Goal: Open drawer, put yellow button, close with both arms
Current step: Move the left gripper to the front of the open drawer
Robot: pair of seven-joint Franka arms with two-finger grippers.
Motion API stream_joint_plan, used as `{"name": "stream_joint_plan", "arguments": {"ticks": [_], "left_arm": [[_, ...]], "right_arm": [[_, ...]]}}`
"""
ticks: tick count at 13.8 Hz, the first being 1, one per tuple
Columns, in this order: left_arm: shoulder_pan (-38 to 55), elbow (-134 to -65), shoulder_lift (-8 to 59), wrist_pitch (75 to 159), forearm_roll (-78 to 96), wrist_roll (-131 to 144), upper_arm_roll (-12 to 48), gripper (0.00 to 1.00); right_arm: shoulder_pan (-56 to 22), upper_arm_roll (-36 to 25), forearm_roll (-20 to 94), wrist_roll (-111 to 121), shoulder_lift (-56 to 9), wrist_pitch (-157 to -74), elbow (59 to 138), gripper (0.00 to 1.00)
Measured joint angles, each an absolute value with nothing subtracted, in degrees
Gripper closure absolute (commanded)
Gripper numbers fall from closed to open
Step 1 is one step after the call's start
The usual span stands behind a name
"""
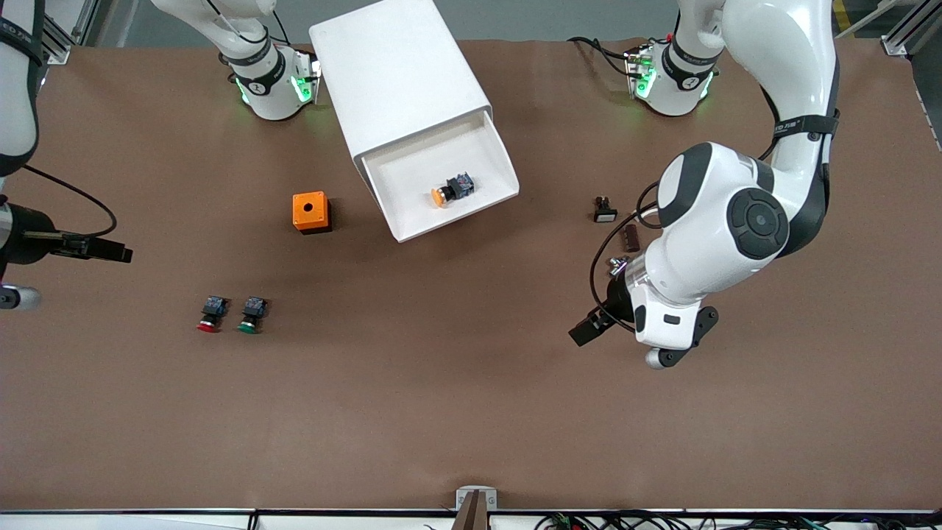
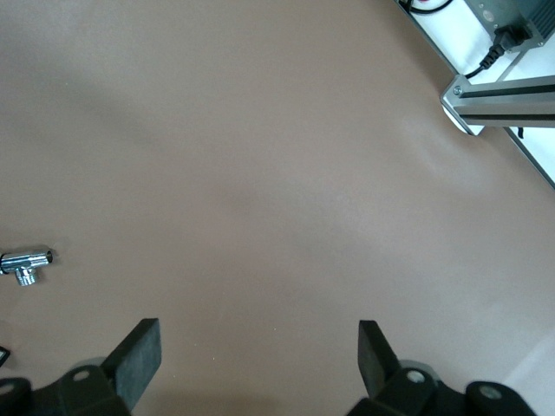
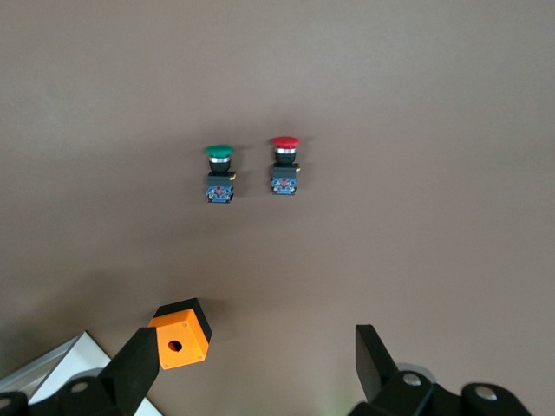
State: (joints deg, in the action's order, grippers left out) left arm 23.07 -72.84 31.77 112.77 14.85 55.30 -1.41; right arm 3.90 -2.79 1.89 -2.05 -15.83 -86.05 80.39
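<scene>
On the brown counter [image 1: 471,412], the yellow button [image 1: 451,190] lies inside the pulled-out drawer [image 1: 441,180]; both spread, empty hands, left hand [image 1: 600,322] and right hand [image 1: 103,250], hang well apart from its front.

Both arms [image 1: 725,221] are glossy white, built of rounded, bulbous segments with black bands at the joints. The left arm's large elbow housing carries a round dark grey cap, and a black strap with small white lettering wraps its upper link. A thin black cable loops along its wrist. Each base [image 1: 274,87] is a white dome ringed in black, marked with a small white emblem and lit by green lights. The left gripper [image 2: 258,364] and right gripper [image 3: 257,368] have matte black, wedge-shaped fingers on black mounts with silver screws
</scene>
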Motion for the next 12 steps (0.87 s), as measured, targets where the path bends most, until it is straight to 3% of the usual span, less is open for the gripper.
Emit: {"name": "stream_joint_plan", "arguments": {"ticks": [5,12], "left_arm": [[24.32,-73.34,32.64,112.78,14.85,55.31,-1.34,0.0],[32.97,-74.43,33.99,112.76,11.4,61.53,-1.13,0.0]], "right_arm": [[5.39,-2.74,1.9,-2.03,-15.55,-84.93,78.6,0.0],[5.45,-1.67,1.92,-2.04,-14.91,-82.38,78.48,0.0]]}}
